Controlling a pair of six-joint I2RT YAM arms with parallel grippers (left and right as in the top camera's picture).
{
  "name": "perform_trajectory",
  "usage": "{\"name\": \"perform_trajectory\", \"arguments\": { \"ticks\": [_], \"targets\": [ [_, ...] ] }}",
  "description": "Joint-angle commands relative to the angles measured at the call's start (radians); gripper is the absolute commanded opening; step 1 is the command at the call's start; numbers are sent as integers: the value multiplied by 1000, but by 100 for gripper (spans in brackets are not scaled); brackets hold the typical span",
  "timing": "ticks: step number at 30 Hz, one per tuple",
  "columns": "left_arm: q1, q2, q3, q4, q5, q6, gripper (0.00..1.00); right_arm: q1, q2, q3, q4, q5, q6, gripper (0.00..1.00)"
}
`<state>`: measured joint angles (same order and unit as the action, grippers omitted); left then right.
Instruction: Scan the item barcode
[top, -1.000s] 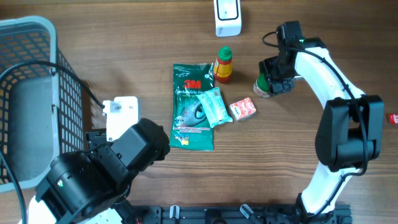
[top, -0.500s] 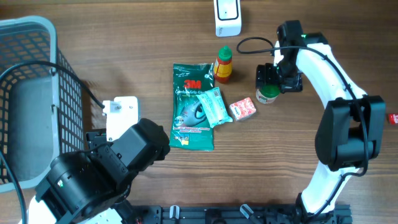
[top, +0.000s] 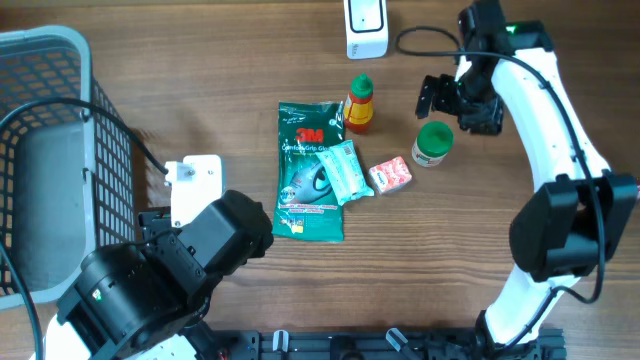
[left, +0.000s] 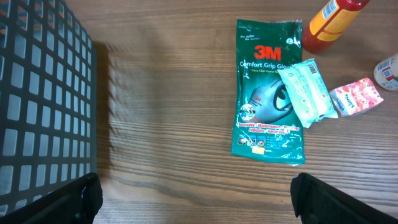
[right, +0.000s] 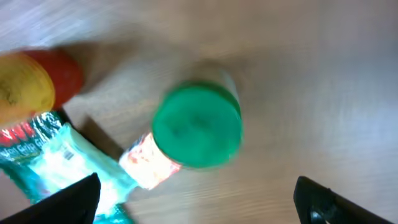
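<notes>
The wooden tabletop (top: 200, 60) carries everything. A grey mesh basket (top: 40, 60) fills its left edge; the left arm sits at the near-left corner, its left end effector (left: 199, 199) spread wide, holding nothing, looking down on bare wood beside the basket.

The right arm reaches in from the right edge toward the far side. The right end effector (top: 455, 105) hangs over the far-right part of the tabletop with its fingers fully apart and nothing between them; its wrist view shows both fingertips well clear of everything.

The green 3M glove packet (top: 300, 215) lies flat near the middle; a white box (top: 366, 28), probably the scanner, stands at the far edge. A red-and-yellow sauce bottle (top: 360, 103) stands just beside the packet's far-right corner.

The green-lidded jar (top: 433, 143), the likeliest item in play, stands upright on the wood just nearer than the right end effector and touches nothing. A pale teal sachet (top: 345, 172) lies across the glove packet, and a small red-and-white packet (top: 391, 175) lies between the sachet and the jar.

Judged from this, no item is in hand and the step is between grasps. The next move calls for lowering the open fingers round one item, closing squarely on its sides, then turning its barcode toward the white box; the jar's round wall may twist in the grip.
</notes>
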<state>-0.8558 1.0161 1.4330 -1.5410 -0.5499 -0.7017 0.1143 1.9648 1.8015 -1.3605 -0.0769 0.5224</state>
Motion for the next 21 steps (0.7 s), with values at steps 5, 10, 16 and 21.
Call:
{"name": "perform_trajectory", "arguments": {
  "ticks": [5, 10, 16, 21],
  "targets": [
    [-3, -2, -3, 3, -16, -17, 100, -2, -23, -73, 20, 17, 842, 100],
    [-3, -2, -3, 3, -16, -17, 100, -2, -23, -158, 132, 13, 982, 100],
    [-3, -2, -3, 3, -16, -17, 100, -2, -23, -260, 258, -53, 1025, 100],
    [-3, -2, -3, 3, -16, -17, 100, -2, -23, -327, 333, -36, 1025, 98]
  ]
}}
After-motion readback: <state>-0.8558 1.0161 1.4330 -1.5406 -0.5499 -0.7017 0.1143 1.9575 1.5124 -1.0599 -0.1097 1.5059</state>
